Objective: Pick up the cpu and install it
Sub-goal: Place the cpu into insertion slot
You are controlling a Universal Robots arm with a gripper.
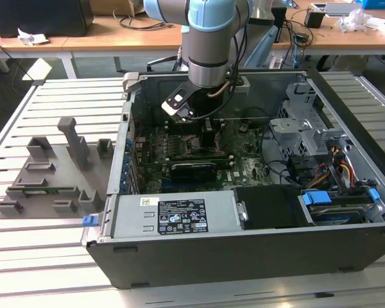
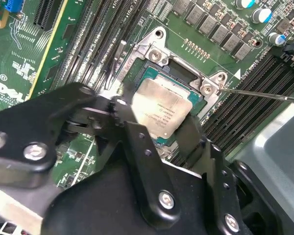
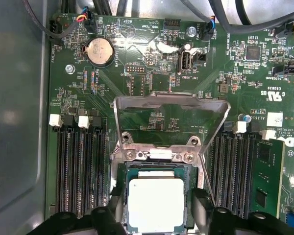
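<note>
Straddling, with the black two-finger metal gripper (image 3: 159,204), the cpu (image 3: 155,203), a small flat square chip with a shiny silver-grey metal top. Parted slightly wider than the chip, one black finger (image 3: 202,205) just beside each of two opposite edges; gripping nothing, going by the narrow dark strip left on either side in the first wrist view. Lying level between those fingers, seated down inside the dark square socket frame with metal edges (image 3: 157,155). Carrying faint print on the top, with a thin green rim showing around it in the second wrist view. Beyond the socket: thin silver retaining plate (image 3: 171,100) standing raised, green circuit board (image 3: 63,93), long black memory slots (image 3: 81,171) on both sides. In the exterior view, all inside the open dark-grey computer case (image 1: 244,266), beneath the grey-and-blue robot arm (image 1: 208,45); grey plastic fixture tray with upright posts (image 1: 74,144) well apart, toward the exterior view's left.
</note>
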